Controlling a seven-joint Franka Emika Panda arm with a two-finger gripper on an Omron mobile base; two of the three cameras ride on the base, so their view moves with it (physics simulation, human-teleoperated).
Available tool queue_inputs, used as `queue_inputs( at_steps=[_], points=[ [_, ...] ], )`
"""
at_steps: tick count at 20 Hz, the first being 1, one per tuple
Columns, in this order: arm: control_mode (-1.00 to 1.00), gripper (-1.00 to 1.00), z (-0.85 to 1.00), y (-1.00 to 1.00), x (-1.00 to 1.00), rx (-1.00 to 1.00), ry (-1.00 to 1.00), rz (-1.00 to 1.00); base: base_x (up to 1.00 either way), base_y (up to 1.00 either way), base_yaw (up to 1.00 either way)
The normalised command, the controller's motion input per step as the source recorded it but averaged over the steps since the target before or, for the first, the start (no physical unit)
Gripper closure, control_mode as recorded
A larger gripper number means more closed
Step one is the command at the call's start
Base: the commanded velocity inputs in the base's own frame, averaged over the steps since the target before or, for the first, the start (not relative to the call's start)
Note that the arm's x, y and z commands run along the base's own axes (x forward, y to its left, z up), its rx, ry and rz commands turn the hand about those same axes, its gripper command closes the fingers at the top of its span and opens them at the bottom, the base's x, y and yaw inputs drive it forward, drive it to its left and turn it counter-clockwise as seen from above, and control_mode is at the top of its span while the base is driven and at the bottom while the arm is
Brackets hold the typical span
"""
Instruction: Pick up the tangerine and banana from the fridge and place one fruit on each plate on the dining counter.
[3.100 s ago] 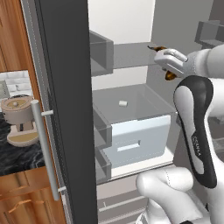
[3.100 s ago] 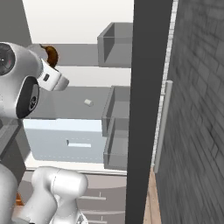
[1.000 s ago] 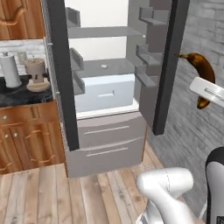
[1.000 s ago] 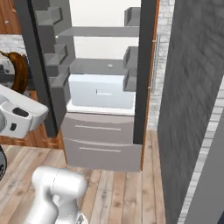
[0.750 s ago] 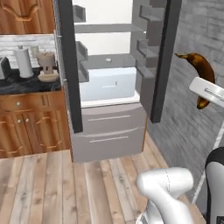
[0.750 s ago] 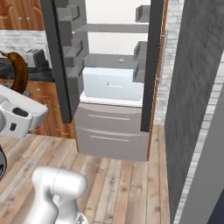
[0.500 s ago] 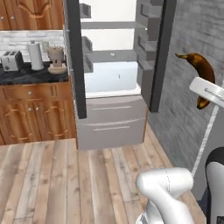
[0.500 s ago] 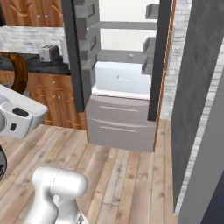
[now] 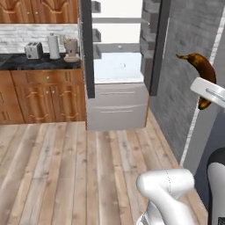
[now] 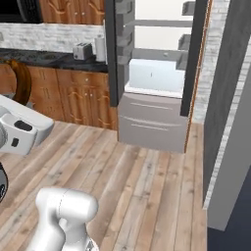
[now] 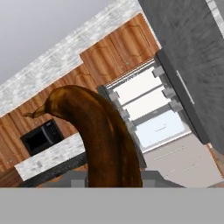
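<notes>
We see the banana point(image 9: 200, 72) at the right edge of the left base view, dark brown, curving down behind the white hand point(image 9: 210, 93), which holds it by its lower part. In the hand view the banana point(image 11: 101, 140) rises from the bottom centre, stem tip pointing left; the fingertips show on either side of it. In the right base view the banana point(image 10: 20, 81) shows as a brown arc at the left edge above the hand point(image 10: 19, 128).

The fridge point(image 9: 121, 66) stands open at upper centre, both dark doors swung out, white interior lit, pale drawer point(image 9: 117, 67) at mid height, grey drawers below. Left of it, a wall-side worktop point(image 9: 35, 62) carries a toaster point(image 9: 33, 51) and a paper roll point(image 9: 53, 46). Wood plank floor point(image 9: 66, 167) fills the lower left.
</notes>
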Motion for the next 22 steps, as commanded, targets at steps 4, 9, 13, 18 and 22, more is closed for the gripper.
queue_inputs(
  at_steps=[4,9,13,18,22],
  points=[
    [1.00,1.00,0.00,0.00,0.00,0.00,0.00,0.00,-1.00,0.12,0.17],
    [1.00,1.00,0.00,0.00,0.00,0.00,0.00,0.00,-1.00,0.24,0.16],
    [1.00,1.00,0.00,0.00,0.00,0.00,0.00,0.00,-1.00,0.31,0.13],
    [1.00,1.00,0.00,0.00,0.00,0.00,0.00,0.00,-1.00,0.43,0.10],
    [1.00,1.00,0.00,0.00,0.00,0.00,0.00,0.00,-1.00,0.39,0.15]
  ],
)
